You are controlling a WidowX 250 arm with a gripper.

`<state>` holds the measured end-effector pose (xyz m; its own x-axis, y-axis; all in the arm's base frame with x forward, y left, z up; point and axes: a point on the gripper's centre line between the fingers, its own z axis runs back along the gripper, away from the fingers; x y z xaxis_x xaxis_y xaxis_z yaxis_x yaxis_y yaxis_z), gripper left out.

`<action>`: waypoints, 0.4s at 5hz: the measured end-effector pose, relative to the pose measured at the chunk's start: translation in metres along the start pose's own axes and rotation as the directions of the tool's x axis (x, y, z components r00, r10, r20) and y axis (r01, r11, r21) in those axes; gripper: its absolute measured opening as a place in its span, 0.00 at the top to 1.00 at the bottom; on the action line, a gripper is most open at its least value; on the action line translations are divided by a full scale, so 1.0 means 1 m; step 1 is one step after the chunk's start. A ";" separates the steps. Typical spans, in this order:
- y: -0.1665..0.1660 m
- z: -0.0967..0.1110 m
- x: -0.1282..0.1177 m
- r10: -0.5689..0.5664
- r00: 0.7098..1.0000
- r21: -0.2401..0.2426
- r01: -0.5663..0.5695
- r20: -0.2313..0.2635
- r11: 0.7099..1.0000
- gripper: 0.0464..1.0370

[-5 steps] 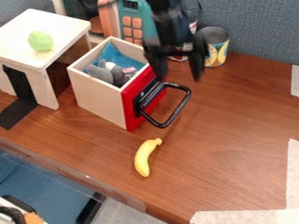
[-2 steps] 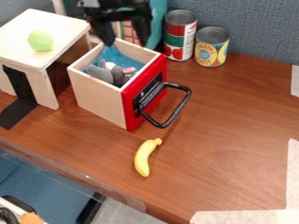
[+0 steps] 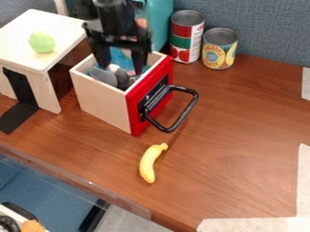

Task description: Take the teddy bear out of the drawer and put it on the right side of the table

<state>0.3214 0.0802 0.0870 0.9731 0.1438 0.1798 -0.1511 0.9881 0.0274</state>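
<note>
The gripper [image 3: 122, 70] points down over the open drawer, its two fingers spread apart and their tips at the level of the toy inside. Between and just below the fingertips lies the grey teddy bear [image 3: 113, 78], low in the drawer on a blue cloth, partly hidden by the fingers and the drawer wall. The wooden drawer [image 3: 100, 102] has a red front with a black handle and stands on the brown table [image 3: 242, 149], whose right side stretches beyond the handle.
A yellow banana [image 3: 151, 163] lies in front of the drawer. Two cans, a tall red one [image 3: 187, 36] and a pineapple can [image 3: 219, 49], stand behind it. At left, a green ball-like object [image 3: 41, 42] rests on a white-topped cabinet [image 3: 30, 27]. Light tape marks the table's right edge.
From above the drawer's right side near the cans, the gripper has moved left and then down into the drawer opening. The bear, drawer and banana have stayed put.
</note>
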 end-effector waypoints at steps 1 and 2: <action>0.002 -0.010 0.004 -0.016 1.000 0.060 0.016 -0.005 0.998 0.04; 0.007 -0.026 0.007 -0.025 0.999 0.106 0.028 -0.037 0.994 0.04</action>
<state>0.3321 0.0896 0.0631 0.9823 0.1214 0.1423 -0.1409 0.9806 0.1362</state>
